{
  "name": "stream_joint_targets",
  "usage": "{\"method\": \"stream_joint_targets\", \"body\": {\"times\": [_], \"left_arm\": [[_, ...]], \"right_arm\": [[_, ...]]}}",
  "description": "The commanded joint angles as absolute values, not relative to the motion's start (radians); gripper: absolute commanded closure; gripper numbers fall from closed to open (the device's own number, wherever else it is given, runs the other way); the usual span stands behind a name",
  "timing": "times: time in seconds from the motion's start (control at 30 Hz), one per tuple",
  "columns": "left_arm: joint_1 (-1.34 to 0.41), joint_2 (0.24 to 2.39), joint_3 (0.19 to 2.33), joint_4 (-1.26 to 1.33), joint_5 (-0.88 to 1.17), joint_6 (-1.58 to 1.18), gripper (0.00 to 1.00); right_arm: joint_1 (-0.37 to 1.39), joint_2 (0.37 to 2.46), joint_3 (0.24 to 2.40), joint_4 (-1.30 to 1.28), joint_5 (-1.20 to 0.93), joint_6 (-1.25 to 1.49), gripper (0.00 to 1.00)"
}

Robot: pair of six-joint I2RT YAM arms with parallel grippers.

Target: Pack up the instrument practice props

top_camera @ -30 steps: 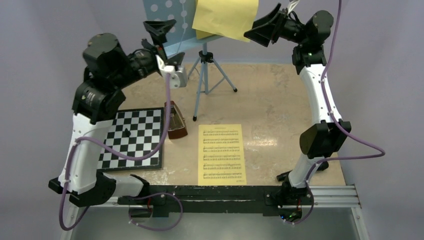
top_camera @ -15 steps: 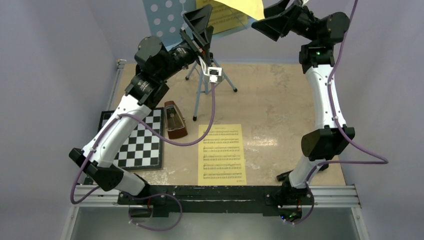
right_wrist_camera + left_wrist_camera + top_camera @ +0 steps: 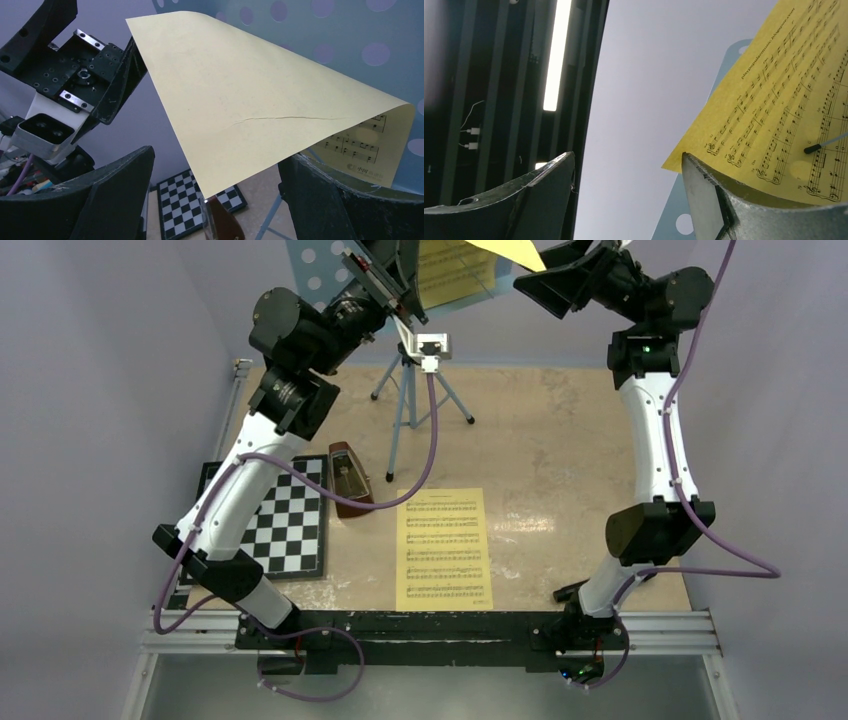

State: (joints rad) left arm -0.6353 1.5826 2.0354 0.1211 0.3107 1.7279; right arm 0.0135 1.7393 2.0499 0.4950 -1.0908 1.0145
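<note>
Both pairs of jaws gape open, the curled yellow sheet (image 3: 260,100) between the right pair.

left hand (image 3: 385,270) swung up to sheet (image 3: 447,275) on stand (image 3: 318,262), right hand (image 3: 556,270) risen higher

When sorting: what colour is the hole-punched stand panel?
Light blue; the hole-punched stand panel shows best from right wrist.

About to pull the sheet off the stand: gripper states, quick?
Left gripper: open, printed music sheet edge at one finger, unclamped.
Right gripper: open, curled yellow sheet between its fingers, unclamped.
</note>
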Motion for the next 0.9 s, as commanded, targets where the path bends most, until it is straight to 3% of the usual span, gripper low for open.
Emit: {"method": "stream_joint_targets", "body": {"times": [0.0,0.17,0.3,0.43,0.5,0.73,0.87], "left_arm": [[-0.630,1.604,2.088,0.097,0.350,1.757,0.22],[-0.630,1.625,2.143,-0.034,0.382,1.785,0.39],[-0.628,1.648,2.200,-0.158,0.379,1.788,0.45],[-0.627,1.649,2.203,-0.186,0.389,1.795,0.61],[-0.628,1.651,2.203,-0.174,0.393,1.793,0.65],[-0.628,1.688,2.249,-0.114,0.400,1.790,0.99],[-0.627,1.735,2.317,-0.077,0.400,1.786,1.00]], "right_arm": [[0.005,1.693,2.036,0.536,-1.077,1.009,0.02],[0.005,1.693,2.030,0.533,-1.081,1.002,0.02],[0.005,1.695,2.030,0.532,-1.077,0.997,0.02],[0.005,1.690,2.023,0.535,-1.076,0.999,0.02],[0.005,1.689,2.020,0.537,-1.078,0.997,0.02],[-0.025,1.694,1.997,0.527,-1.092,0.950,0.02],[-0.030,1.661,1.913,0.482,-1.110,0.822,0.03]]}}
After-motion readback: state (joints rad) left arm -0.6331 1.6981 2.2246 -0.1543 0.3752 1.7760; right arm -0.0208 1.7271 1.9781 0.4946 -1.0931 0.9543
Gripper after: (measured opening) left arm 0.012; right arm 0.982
